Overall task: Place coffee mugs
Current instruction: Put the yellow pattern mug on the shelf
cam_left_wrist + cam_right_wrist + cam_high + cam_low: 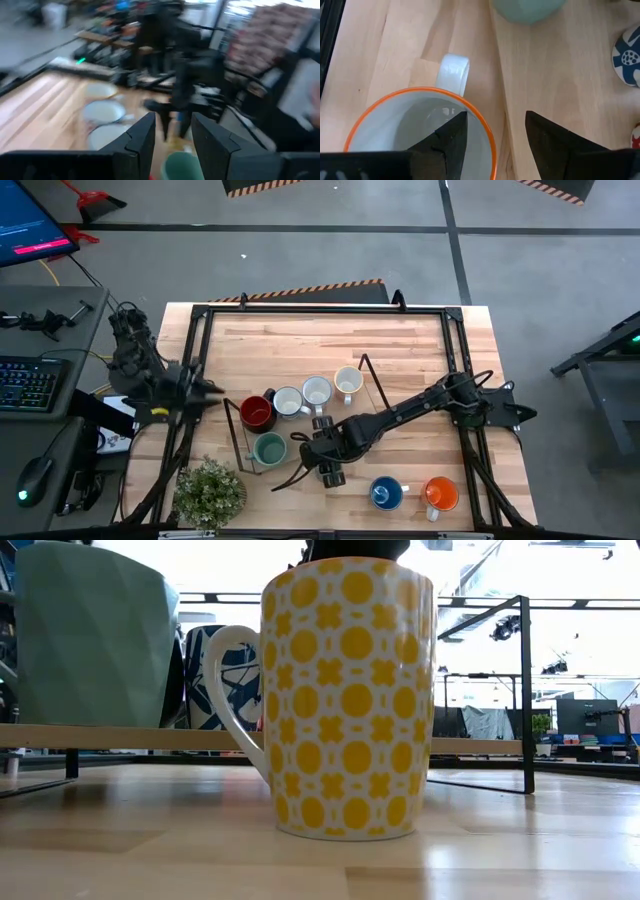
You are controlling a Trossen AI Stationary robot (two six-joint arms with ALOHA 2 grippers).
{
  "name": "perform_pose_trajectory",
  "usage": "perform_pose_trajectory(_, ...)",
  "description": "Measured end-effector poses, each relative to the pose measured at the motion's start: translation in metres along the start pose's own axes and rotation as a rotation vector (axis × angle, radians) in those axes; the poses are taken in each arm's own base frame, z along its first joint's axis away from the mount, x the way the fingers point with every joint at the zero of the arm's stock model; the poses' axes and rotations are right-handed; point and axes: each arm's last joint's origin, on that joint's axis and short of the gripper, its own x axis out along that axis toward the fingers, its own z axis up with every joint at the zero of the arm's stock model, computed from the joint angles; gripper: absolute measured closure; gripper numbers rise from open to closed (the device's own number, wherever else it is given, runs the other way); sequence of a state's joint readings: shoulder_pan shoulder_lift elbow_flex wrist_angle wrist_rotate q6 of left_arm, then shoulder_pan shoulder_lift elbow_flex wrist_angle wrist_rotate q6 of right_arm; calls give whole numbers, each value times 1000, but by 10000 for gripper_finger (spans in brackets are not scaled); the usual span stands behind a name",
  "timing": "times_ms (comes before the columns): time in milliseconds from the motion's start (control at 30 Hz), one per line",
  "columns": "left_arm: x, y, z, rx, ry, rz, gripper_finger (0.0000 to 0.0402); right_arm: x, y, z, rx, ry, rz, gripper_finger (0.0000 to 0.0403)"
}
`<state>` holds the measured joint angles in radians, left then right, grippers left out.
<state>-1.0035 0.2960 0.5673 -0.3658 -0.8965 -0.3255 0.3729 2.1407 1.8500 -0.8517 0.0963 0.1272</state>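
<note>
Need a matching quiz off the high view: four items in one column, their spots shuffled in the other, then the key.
Items:
1. dark red mug
2. blue mug
3. teal-green mug
4. potted plant

Spots:
A. right beside the orange mug
B. lower-left corner of the table in the high view
C. left end of the row of white mugs
D. between the dark red mug and the potted plant

Pairs: 1-C, 2-A, 3-D, 4-B

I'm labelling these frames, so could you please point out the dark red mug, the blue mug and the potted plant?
dark red mug (256, 413): high view, on its inside.
blue mug (385, 494): high view, on its inside.
potted plant (209, 492): high view, on its leaves.
</note>
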Motion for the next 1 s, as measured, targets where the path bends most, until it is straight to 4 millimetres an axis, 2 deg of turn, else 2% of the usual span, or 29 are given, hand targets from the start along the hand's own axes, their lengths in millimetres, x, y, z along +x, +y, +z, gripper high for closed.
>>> perform_pose_trajectory(100, 4, -5, -8, 150, 0, -81, 284, 0, 0, 0, 3, 0, 0, 224)
perform_pose_trajectory(233, 9, -6, -27, 258, 41, -73, 284, 0, 0, 0, 3, 0, 1, 224)
perform_pose_trajectory(400, 11, -5, -36, 251, 57, -67, 284, 0, 0, 0, 6, 0, 3, 224)
perform_pose_trajectory(800, 11, -5, -33, 228, 36, -69, 284, 1, 1, -1, 3, 11, 33, 224)
perform_pose_trajectory(1000, 11, -6, -33, 226, 34, -69, 284, 16, 2, -6, 14, 66, 36, 224)
